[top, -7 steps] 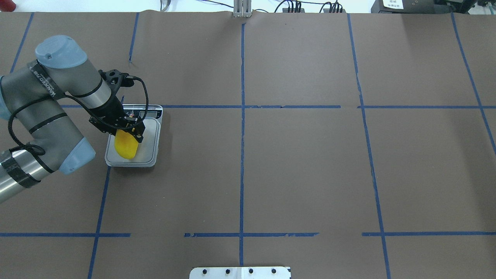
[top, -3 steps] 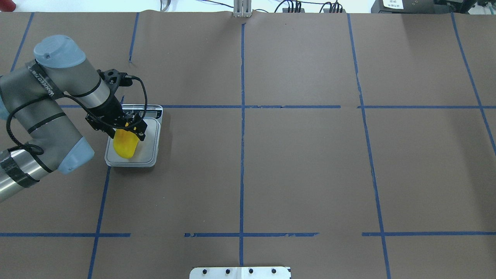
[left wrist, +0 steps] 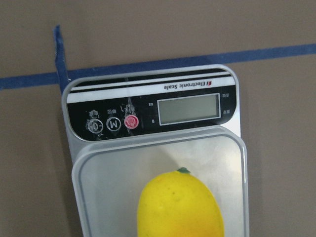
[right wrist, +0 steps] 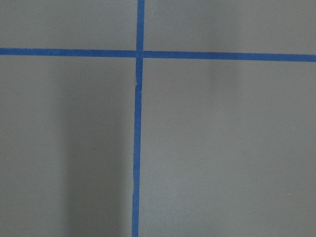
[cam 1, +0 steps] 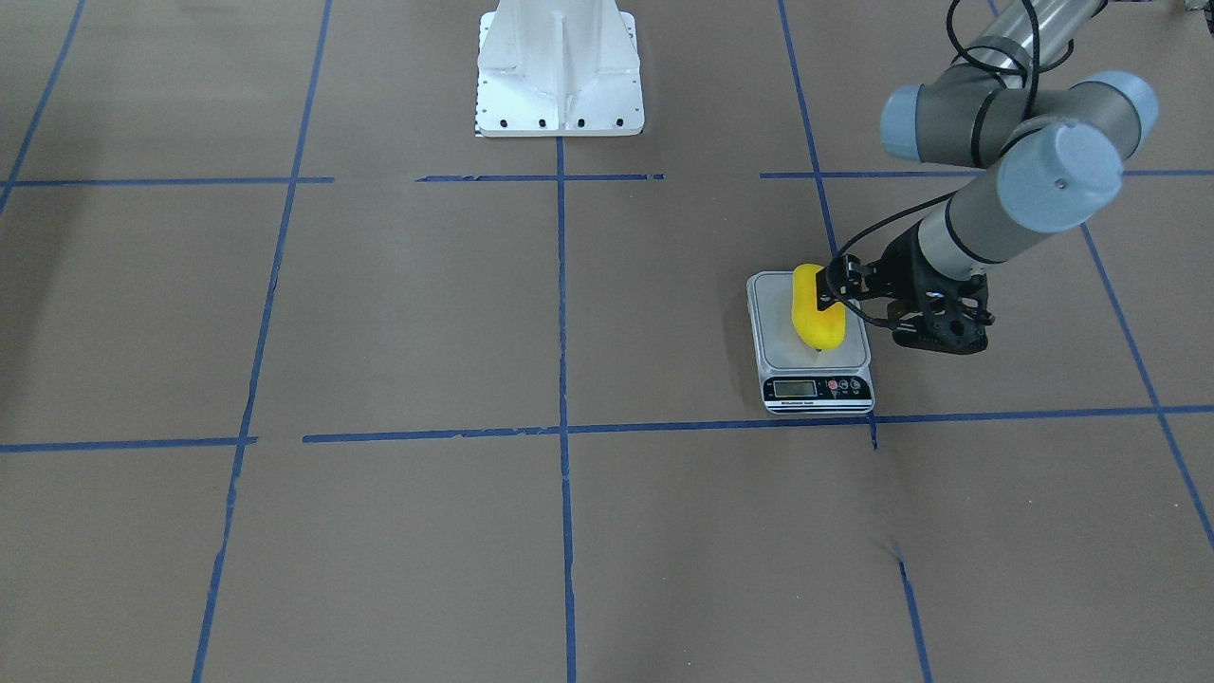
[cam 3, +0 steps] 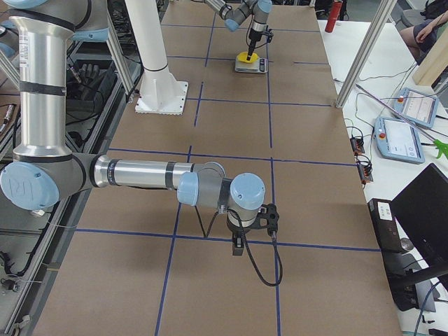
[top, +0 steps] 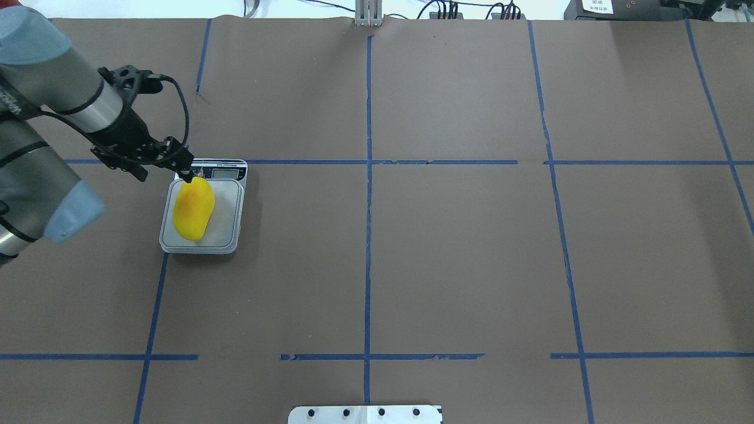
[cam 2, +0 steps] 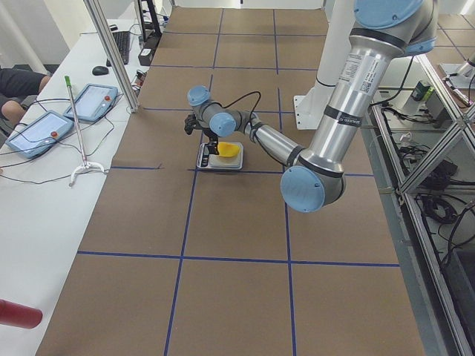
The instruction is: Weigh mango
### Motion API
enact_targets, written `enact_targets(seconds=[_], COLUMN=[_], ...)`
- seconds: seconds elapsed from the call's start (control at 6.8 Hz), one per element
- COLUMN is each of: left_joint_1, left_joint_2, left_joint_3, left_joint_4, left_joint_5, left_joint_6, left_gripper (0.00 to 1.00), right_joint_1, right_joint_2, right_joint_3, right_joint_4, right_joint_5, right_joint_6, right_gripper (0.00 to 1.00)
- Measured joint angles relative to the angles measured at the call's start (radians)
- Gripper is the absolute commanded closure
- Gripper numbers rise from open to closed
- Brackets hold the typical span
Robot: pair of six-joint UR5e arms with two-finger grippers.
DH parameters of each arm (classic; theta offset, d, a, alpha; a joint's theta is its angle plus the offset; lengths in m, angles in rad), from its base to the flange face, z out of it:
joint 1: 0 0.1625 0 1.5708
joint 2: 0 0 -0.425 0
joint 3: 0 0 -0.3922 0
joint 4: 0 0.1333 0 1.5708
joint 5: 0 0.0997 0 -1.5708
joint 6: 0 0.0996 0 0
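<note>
The yellow-orange mango [top: 193,209] lies on the platform of the grey scale [top: 228,221], free of the gripper; its tip points at the display. It also shows in the front view [cam 1: 818,308] and in the left wrist view [left wrist: 180,207]. My left gripper [top: 184,171] is open and empty, raised above the scale's far left corner, near the mango's tip [cam 1: 827,289]. My right gripper [cam 3: 238,246] shows only in the exterior right view, low over bare table far from the scale; I cannot tell if it is open or shut.
The scale's display and buttons [left wrist: 190,108] face away from the robot. The white robot base [cam 1: 560,66] stands at the table's near middle. Blue tape lines [top: 368,176] cross the brown table. Teach pendants [cam 2: 44,126] lie on a side table.
My left gripper has let go of the mango and has risen and drawn back toward the far left. The mango stays on the scale.
</note>
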Motion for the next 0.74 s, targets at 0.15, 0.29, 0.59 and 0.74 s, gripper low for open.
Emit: enact_targets(seconds=[0.15,0.29,0.59,0.74], left_joint_1=[-0.066,-0.145,-0.323,-0.409], left_joint_2=[0.064,0.140,0.288,0.338], left_joint_3=[-0.012,-0.008,0.026,0.056], left_joint_4=[0.010,0.014,0.017,0.017], left_joint_5=[0.000,0.001,0.001,0.001], left_joint_6=[0.101,0.248,0.501,0.592], left_gripper=[0.00,0.00,0.00,0.00], right_joint_1=[0.000,0.000,0.000,0.000], right_joint_2=[0.000,0.001,0.001,0.001], right_joint_3=[0.000,0.000,0.000,0.000], right_joint_4=[0.000,0.000,0.000,0.000], right_joint_5=[0.000,0.000,0.000,0.000], right_joint_6=[0.000,0.000,0.000,0.000], right_gripper=[0.00,0.00,0.00,0.00])
